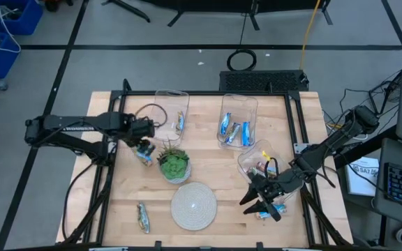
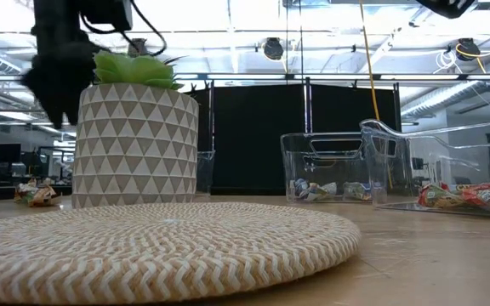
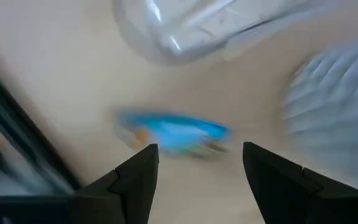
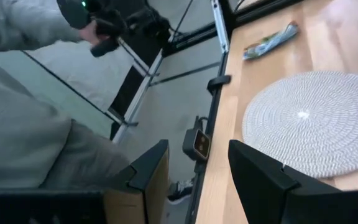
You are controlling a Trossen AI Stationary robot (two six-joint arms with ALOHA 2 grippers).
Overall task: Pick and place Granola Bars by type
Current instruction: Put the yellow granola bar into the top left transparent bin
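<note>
In the high view my left gripper [image 1: 144, 145] hangs open just over a bright blue bar [image 1: 146, 156] that lies flat on the table, left of the potted plant. In the left wrist view the blue bar [image 3: 173, 132] lies just beyond my open left gripper [image 3: 197, 149], untouched. My right gripper [image 1: 257, 203] is open near the table's near right corner, nothing between its fingers [image 4: 197, 146]. A bar [image 1: 271, 212] lies on the table beside it. A multicoloured bar [image 1: 142, 217] lies near the near left edge. More bars lie in the bins.
Two clear bins stand at the far side: the left bin [image 1: 172, 110], the middle bin [image 1: 237, 120]; the right bin [image 1: 255, 162] stands nearer, on the table's right side. The potted plant [image 1: 174, 164] and a round woven mat [image 1: 194, 205] sit mid-table. A person in grey [image 4: 30, 124] stands beyond the near edge.
</note>
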